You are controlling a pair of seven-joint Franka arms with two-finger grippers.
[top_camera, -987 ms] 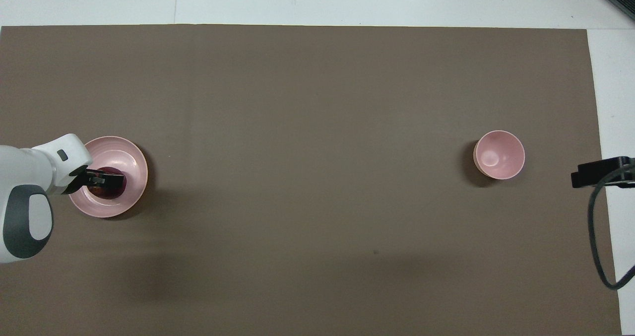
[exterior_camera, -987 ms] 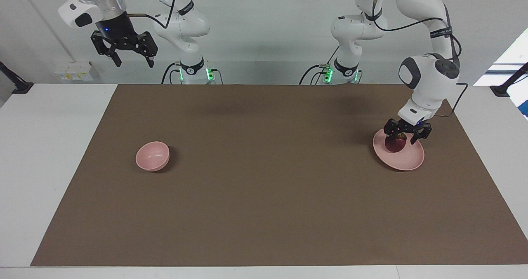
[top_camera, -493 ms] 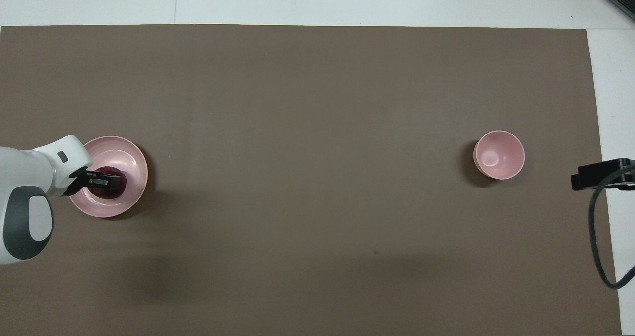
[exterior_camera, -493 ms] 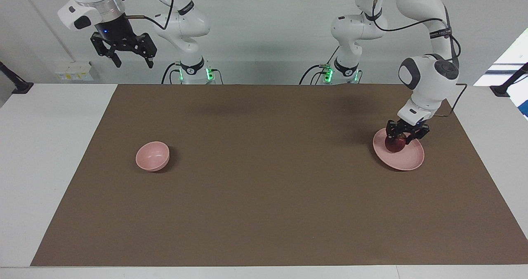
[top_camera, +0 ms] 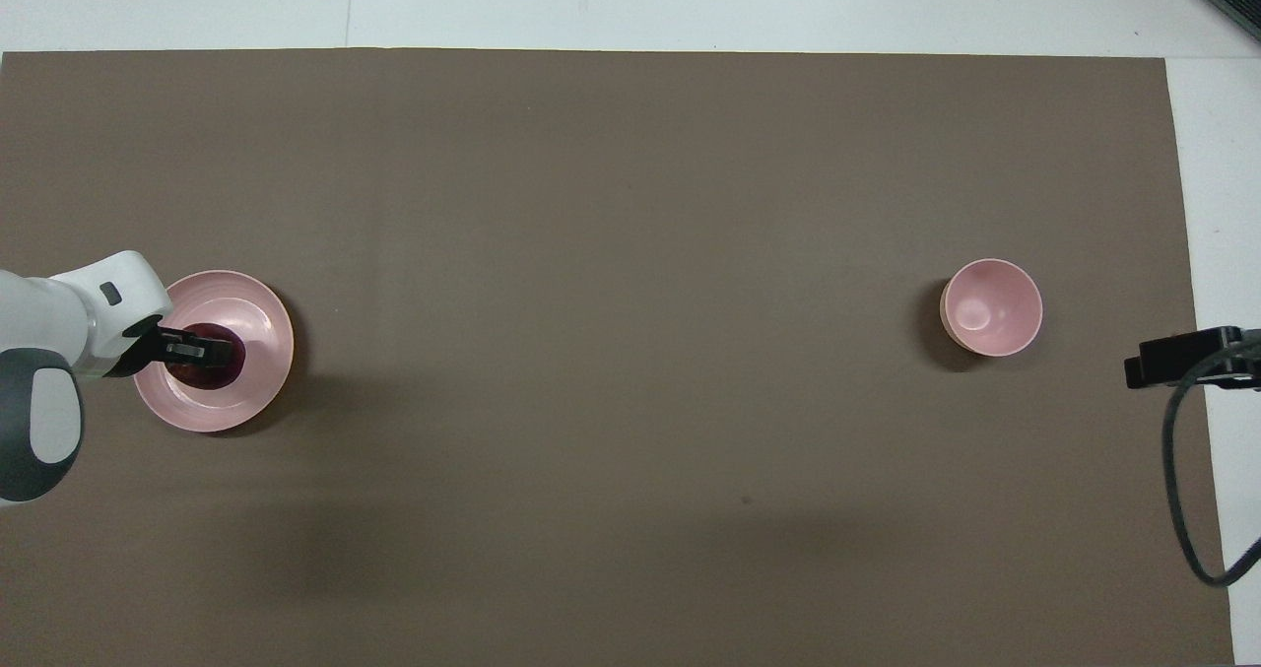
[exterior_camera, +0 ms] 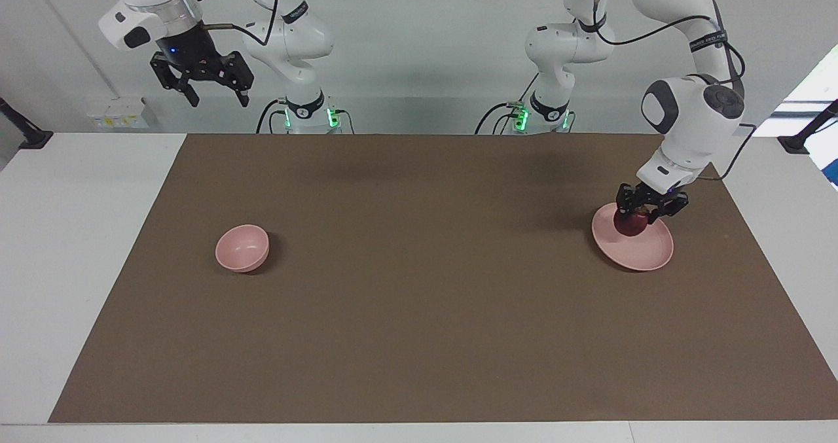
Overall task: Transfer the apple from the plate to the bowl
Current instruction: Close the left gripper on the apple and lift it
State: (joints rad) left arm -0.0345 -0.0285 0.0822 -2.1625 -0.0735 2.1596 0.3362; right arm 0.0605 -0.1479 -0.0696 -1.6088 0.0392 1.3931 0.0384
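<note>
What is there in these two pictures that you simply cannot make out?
- Whether the apple has left the plate: the left gripper hides its top in both views.
- Right gripper: the overhead view's edge cuts it off.
- Left arm's upper links: cut off by the facing view's top edge.
- Bowl shows fully.

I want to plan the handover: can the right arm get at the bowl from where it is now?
Probably yes. The right gripper hangs open, high at its own end of the table, and the bowl stands at that end on the brown mat with nothing around it.
</note>
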